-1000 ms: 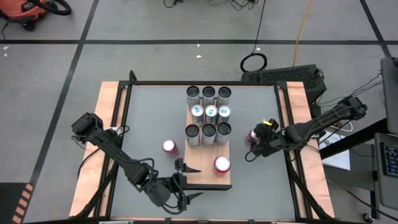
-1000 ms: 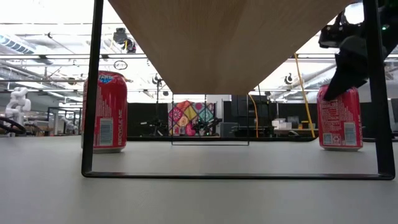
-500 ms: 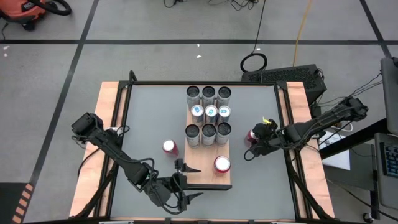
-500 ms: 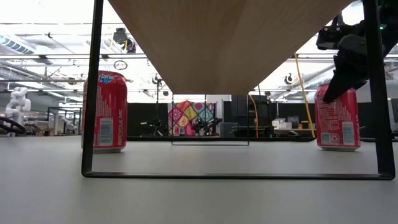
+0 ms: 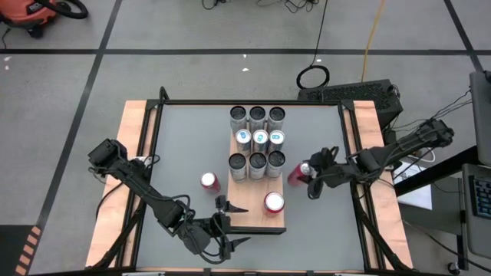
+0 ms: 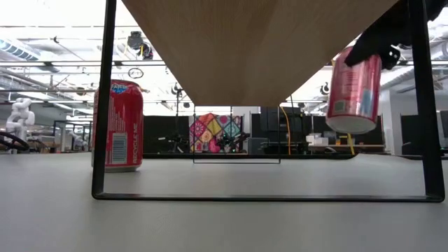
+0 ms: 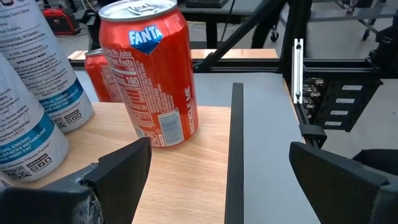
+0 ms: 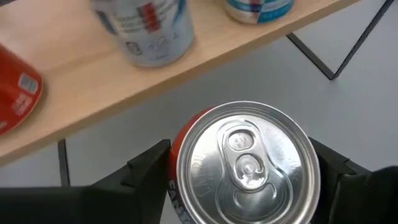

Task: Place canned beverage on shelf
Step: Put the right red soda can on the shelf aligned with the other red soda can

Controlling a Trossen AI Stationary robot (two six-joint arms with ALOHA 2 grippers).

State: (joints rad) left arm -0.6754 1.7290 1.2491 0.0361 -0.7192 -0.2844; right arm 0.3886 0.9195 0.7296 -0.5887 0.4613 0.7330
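One camera is looking straight down; another is peering level beneath the light-brown wood-grain shelf point(image 5: 259, 195); both wrist cameras are sitting close, sharing it.

The red canned beverage point(image 6: 355, 87) hangs clear of the grey worktop, tilted, its silver top point(image 8: 247, 163) clamped between the right end effector's point(image 5: 313, 175) fingers, just right of the shelf point(image 5: 270, 218). The shelf is a long light-brown wood-grain board on thin dark legs, standing mid-worktop. It carries nine silver cans at its far end and one red Fanta can point(image 7: 151, 71) upright near its near right corner.
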